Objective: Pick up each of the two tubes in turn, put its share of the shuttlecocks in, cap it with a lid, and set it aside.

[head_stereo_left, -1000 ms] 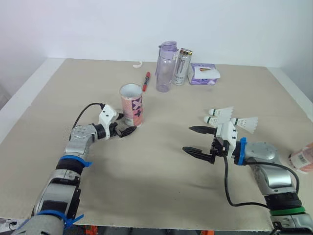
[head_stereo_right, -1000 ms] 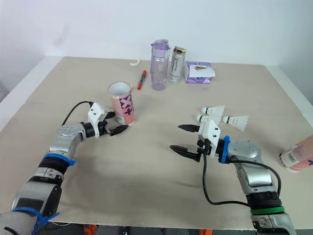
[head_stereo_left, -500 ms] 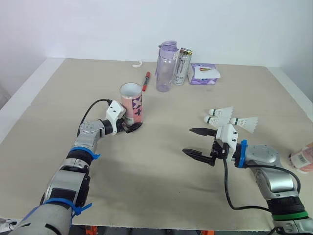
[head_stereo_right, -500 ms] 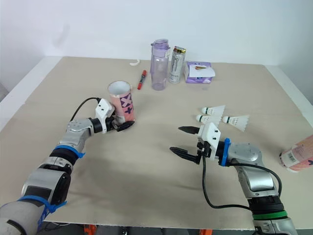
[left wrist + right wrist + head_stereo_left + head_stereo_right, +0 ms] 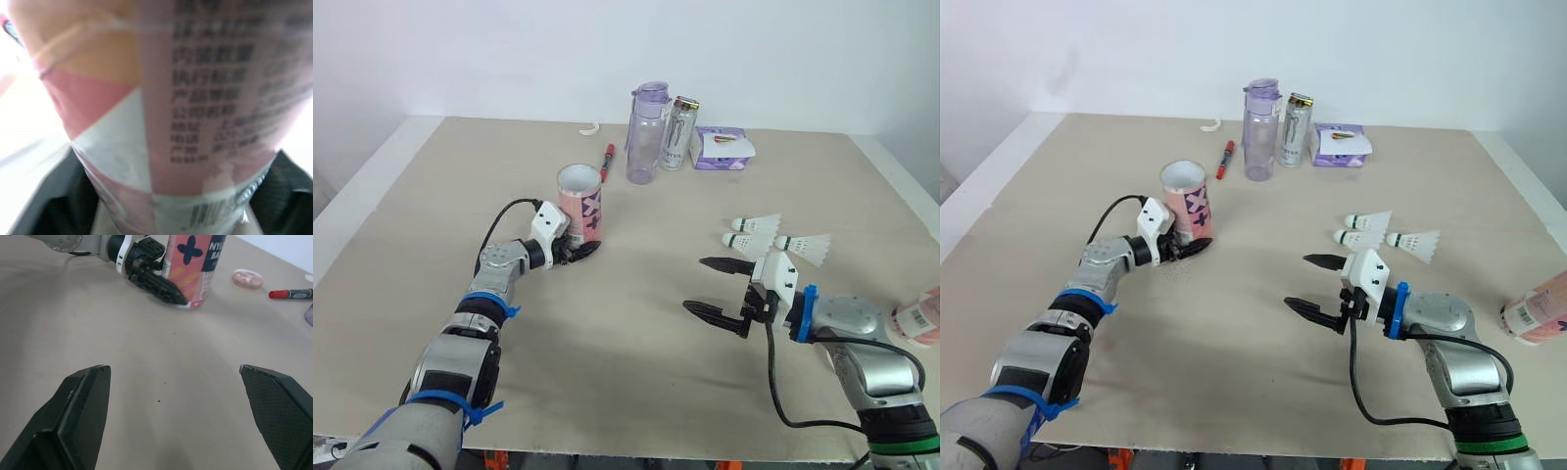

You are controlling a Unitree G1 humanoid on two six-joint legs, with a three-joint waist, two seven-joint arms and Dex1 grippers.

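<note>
Beige tabletop under a white wall, left gripper with black fingers clamped on the foot of the upright, open-topped pink-and-white cardboard tube, right gripper spread wide and empty, three white feathered shuttlecocks just beyond it, second pink tube standing out to its right.

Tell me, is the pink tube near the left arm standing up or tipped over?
Standing up. The pink tube rests on its base, its open mouth facing up.
</note>
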